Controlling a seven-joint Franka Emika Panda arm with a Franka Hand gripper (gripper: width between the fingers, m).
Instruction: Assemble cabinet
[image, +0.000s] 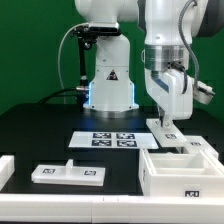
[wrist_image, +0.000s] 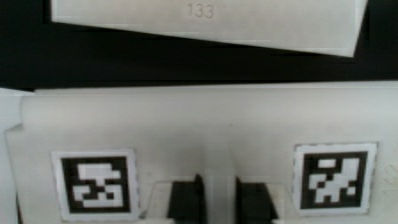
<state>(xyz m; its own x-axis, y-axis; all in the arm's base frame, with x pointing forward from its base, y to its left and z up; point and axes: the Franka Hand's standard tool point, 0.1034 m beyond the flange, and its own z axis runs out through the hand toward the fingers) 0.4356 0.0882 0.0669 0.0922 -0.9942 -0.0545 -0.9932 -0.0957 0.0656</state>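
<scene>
White panel (image: 165, 132), two tags, flat on counter (image: 40, 130), touching box (image: 185, 172); my fingers (wrist_image: 199, 203) closed, holding it by its upright tab. Best pushed squarely, slowly, without skewing

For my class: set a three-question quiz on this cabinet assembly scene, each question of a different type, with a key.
1. True or false: the tool has its jaws wide open.
2. Multiple choice: in the exterior view, the marker board is (A) lying flat in front of the robot pedestal, (B) propped upright, (C) lifted in the air.
3. Fill in: the open white box body sits at the exterior view's lower ____.
Key: 1 false; 2 A; 3 right.
</scene>
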